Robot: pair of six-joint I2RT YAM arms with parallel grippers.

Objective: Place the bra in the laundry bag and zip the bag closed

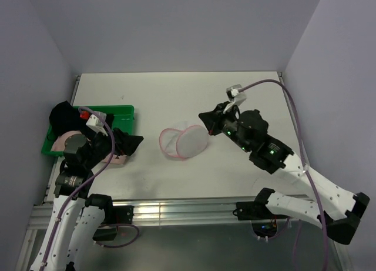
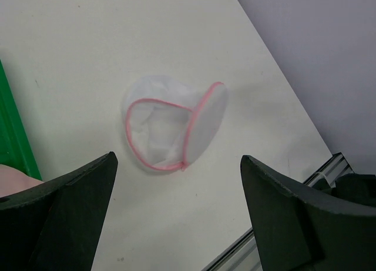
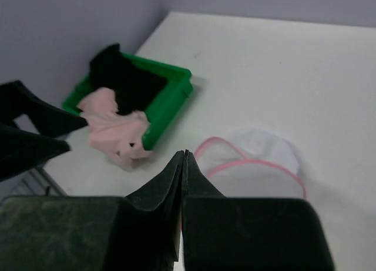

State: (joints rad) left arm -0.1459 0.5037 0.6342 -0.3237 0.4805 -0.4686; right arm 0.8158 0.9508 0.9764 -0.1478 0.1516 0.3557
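Note:
The laundry bag (image 1: 183, 141) is white mesh with pink zipper trim. It lies mid-table, unzipped, with its lid flap standing up; it also shows in the left wrist view (image 2: 170, 127) and the right wrist view (image 3: 258, 165). It looks empty. A pink garment, apparently the bra (image 3: 114, 133), spills over the near edge of the green tray (image 1: 120, 111). My left gripper (image 1: 136, 145) is open and empty, just right of the tray and pointing at the bag (image 2: 177, 159). My right gripper (image 1: 203, 116) is shut and empty above the bag's right rim (image 3: 185, 154).
A black garment (image 3: 126, 77) lies in the green tray (image 3: 170, 97) at the table's left edge. Walls enclose the table at the back and sides. An aluminium rail (image 1: 176, 209) runs along the near edge.

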